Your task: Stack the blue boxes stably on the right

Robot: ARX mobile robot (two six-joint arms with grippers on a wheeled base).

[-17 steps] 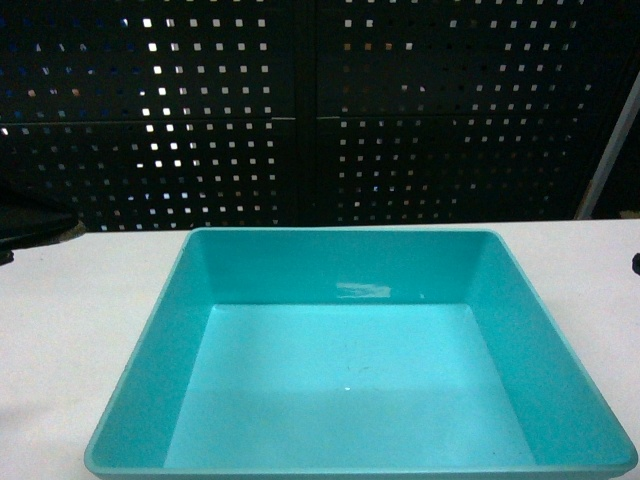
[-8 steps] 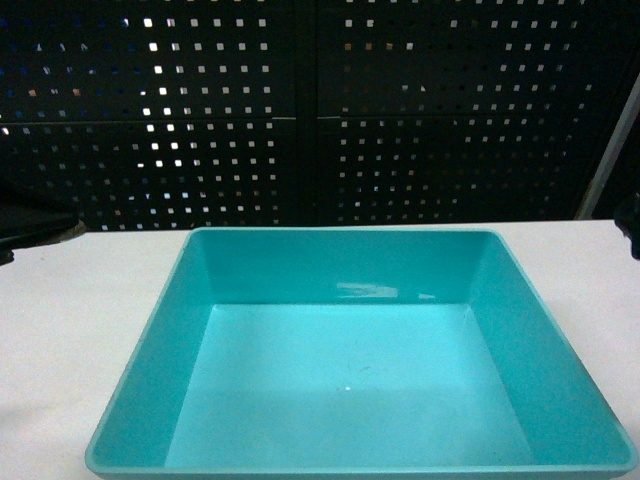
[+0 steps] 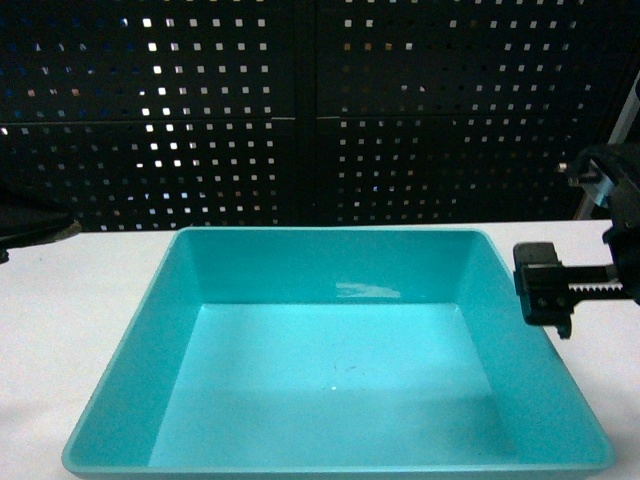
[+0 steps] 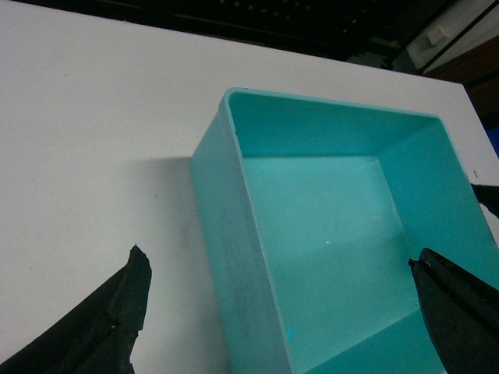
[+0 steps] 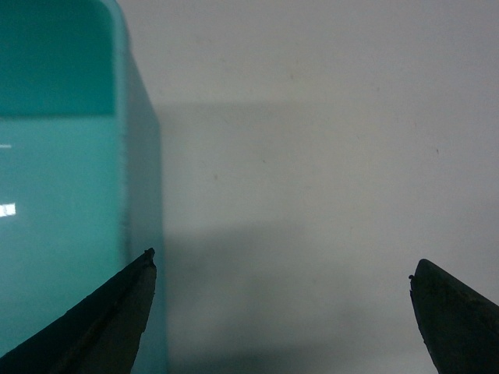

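Note:
One blue box (image 3: 330, 380), a light turquoise tub with no lid and nothing in it, sits on the white table (image 3: 60, 310) and fills the middle of the head view. My left gripper (image 4: 276, 255) is open and is held up in the air, left of the tub. My right gripper (image 5: 282, 262) is open above bare table just right of the tub's (image 5: 62, 195) right wall. One of its fingers (image 3: 543, 285) shows beside the tub's right rim in the head view.
A black perforated panel (image 3: 320, 110) stands behind the table's far edge. My left gripper shows at the left edge of the head view. White tabletop (image 5: 327, 140) stretches right of the tub, and more (image 4: 93, 140) to its left.
The right gripper has come in from the right edge of the head view to the tub's right rim. The tub has shifted a little to the left.

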